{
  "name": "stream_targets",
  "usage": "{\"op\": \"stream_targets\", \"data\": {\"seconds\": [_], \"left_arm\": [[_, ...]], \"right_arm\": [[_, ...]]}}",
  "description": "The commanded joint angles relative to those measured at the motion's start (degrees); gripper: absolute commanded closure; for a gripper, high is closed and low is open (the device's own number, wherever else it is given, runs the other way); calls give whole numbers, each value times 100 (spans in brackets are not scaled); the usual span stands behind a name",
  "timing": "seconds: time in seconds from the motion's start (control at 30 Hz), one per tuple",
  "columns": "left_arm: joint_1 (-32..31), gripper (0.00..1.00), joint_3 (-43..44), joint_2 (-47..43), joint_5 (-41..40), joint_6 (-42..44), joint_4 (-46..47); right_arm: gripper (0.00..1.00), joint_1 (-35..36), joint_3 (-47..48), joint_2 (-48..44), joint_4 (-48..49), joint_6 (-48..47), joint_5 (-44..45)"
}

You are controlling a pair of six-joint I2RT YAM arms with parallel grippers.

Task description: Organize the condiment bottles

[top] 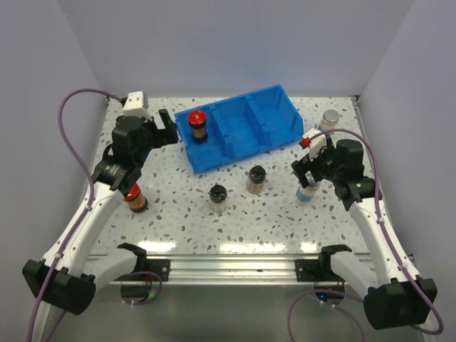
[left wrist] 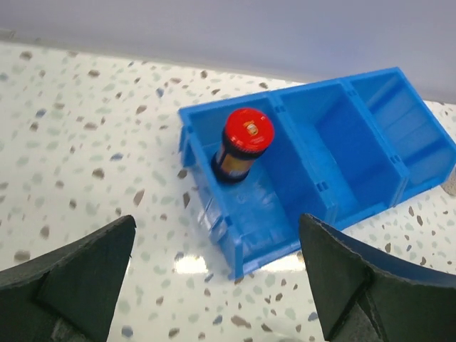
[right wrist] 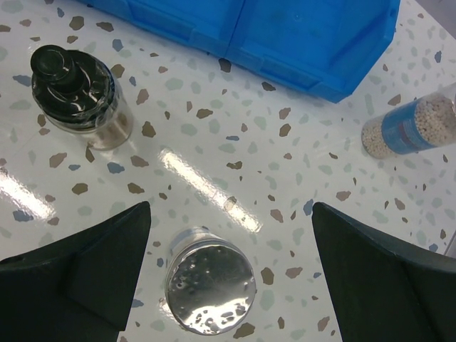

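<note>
One red-capped jar (top: 198, 127) stands in the left end box of the blue bin (top: 242, 151), so one jar of six looks put away. The left end effector (top: 169, 127) is high above the worktop, fingers wide apart, holding nothing. Five jars wait on the worktop (top: 178, 221): the other red-capped jar (top: 135, 197), a black-capped jar (top: 218, 197), a second black-capped jar (top: 256, 178), a far silver-capped jar (top: 329, 120) and a near silver-capped jar (right wrist: 210, 288). The right end effector (top: 308, 169) hangs over the near one, fingers apart, not touching it.
</note>
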Motion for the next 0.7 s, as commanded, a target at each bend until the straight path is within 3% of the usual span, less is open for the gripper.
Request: {"op": "stream_targets", "data": {"seconds": [0.0,0.17,0.33,0.5,0.67], "left_arm": [[64,0,-491,-699,-1165,-1206,-1235],[73,0,-545,-1360,-2667,-3515,-3849],[64,0,-352,-1308,-2872,-4573,-5295],[73,0,-745,-1237,-2802,-5005,-5676],[108,0,-1221,-1044,-2766,-4945,-5159]], "right_arm": [[1,15,-11,-91,119,-62,-42],[1,15,7,-65,119,-44,-77],[1,24,-2,-65,128,-18,-51],[1,15,-11,-74,137,0,2],[1,24,-11,-82,154,8,29]]}}
